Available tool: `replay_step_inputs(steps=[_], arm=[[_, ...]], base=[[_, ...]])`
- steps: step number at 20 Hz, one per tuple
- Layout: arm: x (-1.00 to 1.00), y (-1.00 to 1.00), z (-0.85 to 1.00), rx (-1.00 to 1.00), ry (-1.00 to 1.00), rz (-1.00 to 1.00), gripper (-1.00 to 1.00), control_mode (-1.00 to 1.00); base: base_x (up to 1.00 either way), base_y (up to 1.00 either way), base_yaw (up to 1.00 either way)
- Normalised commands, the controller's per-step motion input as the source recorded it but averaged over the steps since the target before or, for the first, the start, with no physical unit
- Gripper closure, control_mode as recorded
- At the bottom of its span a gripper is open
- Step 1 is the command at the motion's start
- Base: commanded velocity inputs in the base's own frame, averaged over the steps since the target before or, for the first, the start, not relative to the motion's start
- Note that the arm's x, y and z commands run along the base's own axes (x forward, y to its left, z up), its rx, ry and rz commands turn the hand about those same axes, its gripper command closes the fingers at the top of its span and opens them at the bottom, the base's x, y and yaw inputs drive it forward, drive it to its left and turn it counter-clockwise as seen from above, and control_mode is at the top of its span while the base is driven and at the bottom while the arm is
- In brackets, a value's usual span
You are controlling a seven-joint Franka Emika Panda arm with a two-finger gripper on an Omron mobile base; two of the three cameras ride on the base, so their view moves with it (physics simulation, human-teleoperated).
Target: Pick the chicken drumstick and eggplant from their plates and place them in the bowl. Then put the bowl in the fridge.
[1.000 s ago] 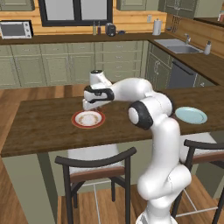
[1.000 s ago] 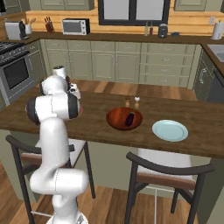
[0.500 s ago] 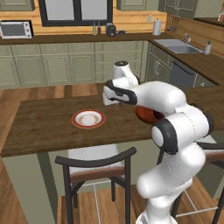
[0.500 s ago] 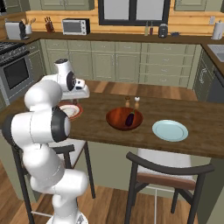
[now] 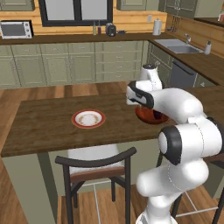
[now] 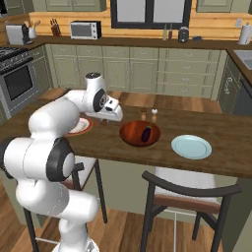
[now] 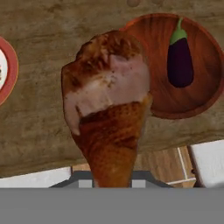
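grip: I have the gripper [image 6: 119, 117] closed on the chicken drumstick [image 7: 107, 105]; in the hand view the fingers show on either side of the meat, thin end down between them.
position: gripper over the counter [image 6: 226, 162], between the red-rimmed plate [image 5: 88, 118] and the bowl [image 6: 140, 133], not yet over the bowl.
bowl: eggplant [image 7: 180, 61] already lies inside, toward one side; bare wood beside it.
blue plate: light blue plate [image 6: 191, 146] sits just beside the bowl.
risk 1: release short of the rim, and I judge the drumstick lands on the counter or clips the bowl edge and rolls.
risk 2: the hold looks to be on the thin end, so the heavy end could swing or slip in transit.
risk 3: a low approach could nudge the bowl.
fridge: step not yet begun.
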Motion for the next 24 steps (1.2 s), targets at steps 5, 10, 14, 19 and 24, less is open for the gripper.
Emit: replay_step_inputs(steps=[5,10,14,19,24], arm=[[0.87,-0.81,-0.15,0.03,0.11,-0.07,1.00,-1.00],[0.85,-0.66,-0.39,0.01,0.12,-0.03,1.00,-1.00],[0.26,-0.18,-0.68,0.04,0.13,0.00,1.00,-1.00],[0.02,-0.04,-0.38,0.01,0.05,0.00,1.00,-1.00],[0.09,-0.15,-0.17,0.00,0.11,0.00,1.00,-1.00]], base=[[0.00,0.00,0.00],[0.00,0.00,0.00],[0.00,0.00,0.00],[0.00,0.00,0.00],[0.00,0.00,0.00]])
